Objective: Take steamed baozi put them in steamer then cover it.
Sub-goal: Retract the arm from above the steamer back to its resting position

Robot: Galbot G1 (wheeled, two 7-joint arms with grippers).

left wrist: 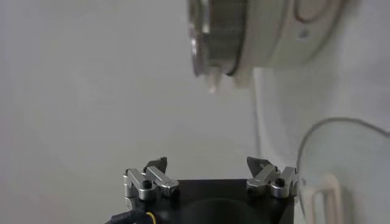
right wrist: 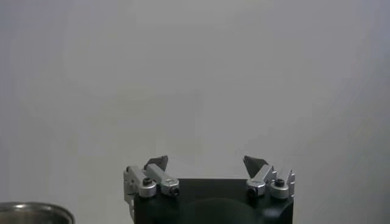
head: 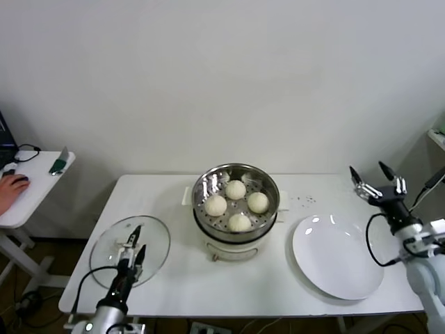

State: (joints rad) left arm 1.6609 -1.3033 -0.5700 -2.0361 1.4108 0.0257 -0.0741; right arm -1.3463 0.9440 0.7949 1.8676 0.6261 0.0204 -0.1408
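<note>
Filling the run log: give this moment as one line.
baozi: four in steamer | cover: on table, off steamer | left gripper: open above cover | right gripper: open, empty

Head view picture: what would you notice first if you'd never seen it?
Four steamed baozi sitting in the shiny steamer at the table's middle. The glass cover lies to the robot's left with the open left gripper above it. A bare white plate lies on the right, near the raised, open right gripper.

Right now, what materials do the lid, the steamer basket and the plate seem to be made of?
Lid: clear glass by the look, the table shows through it.
Steamer basket: shiny metal, probably stainless steel, with a bright reflective wall.
Plate: glossy white, likely ceramic or melamine; light glints on its rim.
</note>
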